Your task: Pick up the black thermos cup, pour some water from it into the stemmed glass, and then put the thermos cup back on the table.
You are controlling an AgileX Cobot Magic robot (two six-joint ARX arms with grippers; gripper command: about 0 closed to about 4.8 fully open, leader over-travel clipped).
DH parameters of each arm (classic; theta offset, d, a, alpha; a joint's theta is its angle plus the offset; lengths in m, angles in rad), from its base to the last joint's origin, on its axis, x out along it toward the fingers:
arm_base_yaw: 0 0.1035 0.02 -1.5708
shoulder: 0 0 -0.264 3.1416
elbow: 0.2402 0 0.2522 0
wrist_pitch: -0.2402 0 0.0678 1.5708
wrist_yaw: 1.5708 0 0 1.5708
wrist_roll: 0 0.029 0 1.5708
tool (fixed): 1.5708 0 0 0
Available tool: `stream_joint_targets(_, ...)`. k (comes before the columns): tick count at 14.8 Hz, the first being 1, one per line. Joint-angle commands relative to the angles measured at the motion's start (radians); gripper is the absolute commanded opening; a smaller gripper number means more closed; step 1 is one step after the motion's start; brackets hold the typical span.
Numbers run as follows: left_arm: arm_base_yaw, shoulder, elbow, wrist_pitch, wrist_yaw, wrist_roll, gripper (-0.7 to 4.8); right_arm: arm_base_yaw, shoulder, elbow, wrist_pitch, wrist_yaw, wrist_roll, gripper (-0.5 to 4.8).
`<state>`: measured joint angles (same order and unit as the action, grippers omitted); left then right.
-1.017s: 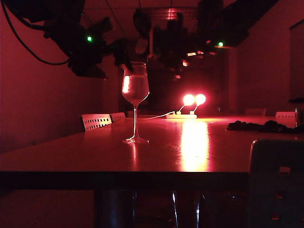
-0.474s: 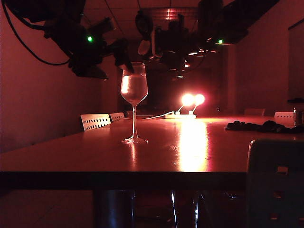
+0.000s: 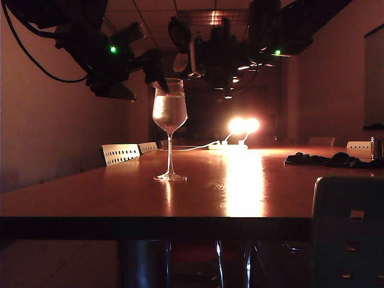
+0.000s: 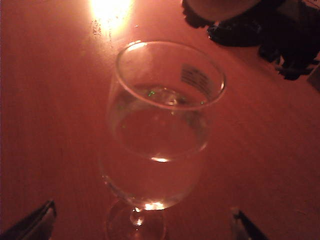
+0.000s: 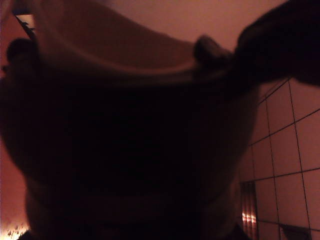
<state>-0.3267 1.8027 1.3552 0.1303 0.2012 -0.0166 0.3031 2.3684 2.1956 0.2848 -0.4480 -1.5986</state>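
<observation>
- Right hand [image 3: 201,57] grips thermos [image 5: 130,130], tilted above bench [image 3: 240,186].
- Left hand [image 4: 142,222] gapes, empty, flanking glass [image 3: 170,111].
- Risk: thermos dribbles or clips glass rim when lowered.

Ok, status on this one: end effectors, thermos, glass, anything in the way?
Left end effector open, hovering at the glass. Right end effector shut on the thermos, held aloft. Glass upright on the table, holding water. Nothing blocking it.

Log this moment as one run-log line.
phase: pour | stemmed glass: holds water, upright on table | right end effector: holding black thermos cup aloft | left end effector: open beside glass
</observation>
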Motion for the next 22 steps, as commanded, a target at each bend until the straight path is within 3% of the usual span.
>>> stream_joint_targets(1, 0.000, -0.002, 0.003, 0.005, 0.005, 0.002, 4.79, 0.010, -0.022, 0.008, 0.060, -0.003, -0.008, 0.63)
stream_joint_targets(22, 0.000, -0.002, 0.003, -0.003, 0.005, 0.002, 4.79, 0.011, -0.022, 0.008, 0.071, 0.002, -0.108, 0.63)
